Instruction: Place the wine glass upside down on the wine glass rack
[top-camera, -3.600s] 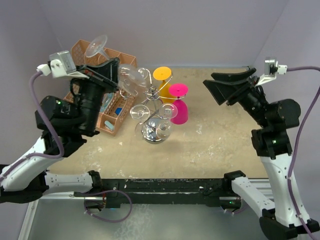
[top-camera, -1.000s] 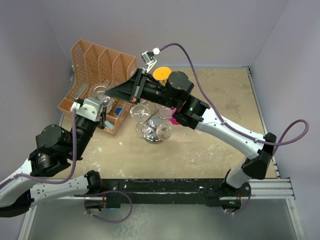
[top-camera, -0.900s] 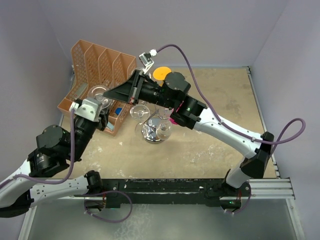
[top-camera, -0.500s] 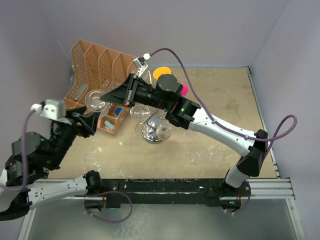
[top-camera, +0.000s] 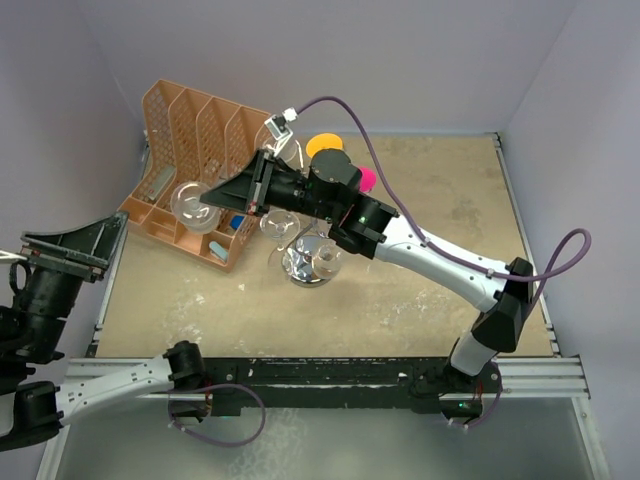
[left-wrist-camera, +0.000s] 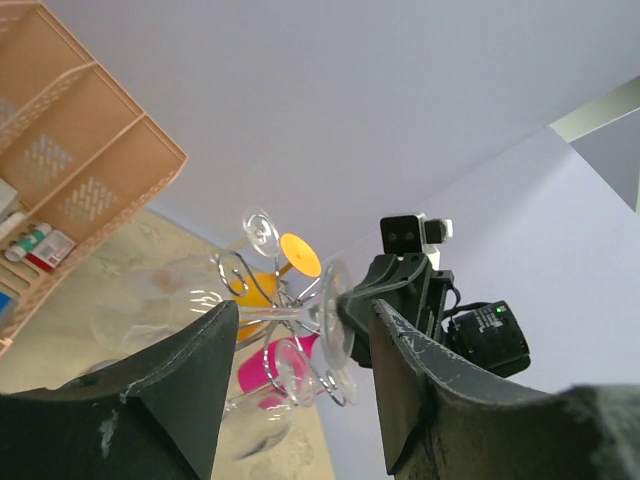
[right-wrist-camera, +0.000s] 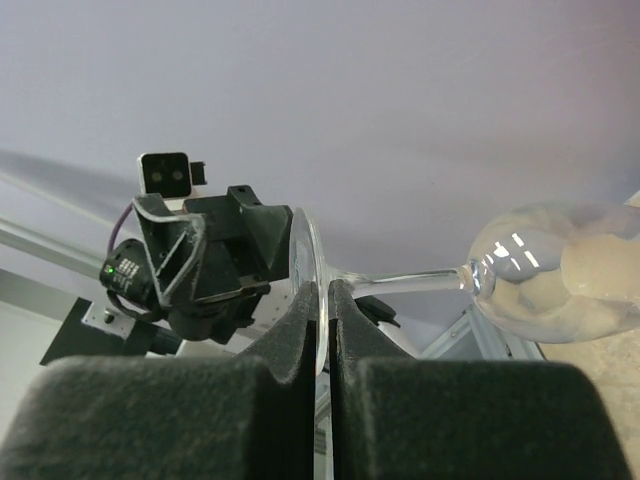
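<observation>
The clear wine glass (top-camera: 190, 203) hangs in the air left of the chrome wine glass rack (top-camera: 310, 258), over the organizer's front edge. My right gripper (top-camera: 208, 194) reaches across the rack and is shut on the glass's round foot (right-wrist-camera: 305, 270). The stem runs down to the bowl (right-wrist-camera: 560, 285). My left gripper (top-camera: 112, 232) stands open and empty at the far left, apart from the glass. In the left wrist view, the open left gripper (left-wrist-camera: 305, 310) frames the glass foot (left-wrist-camera: 335, 320) and the rack's scroll arms (left-wrist-camera: 240, 275).
An orange plastic file organizer (top-camera: 200, 125) stands at the back left, just behind the held glass. Clear glasses hang on the rack, with an orange glass (top-camera: 322, 145) and a pink one (top-camera: 366, 180) beside them. Purple walls close in the back and both sides.
My left gripper has opened, let go of the wine glass and drawn back to the near left. The right gripper has closed on the foot and since shifted slightly left.
</observation>
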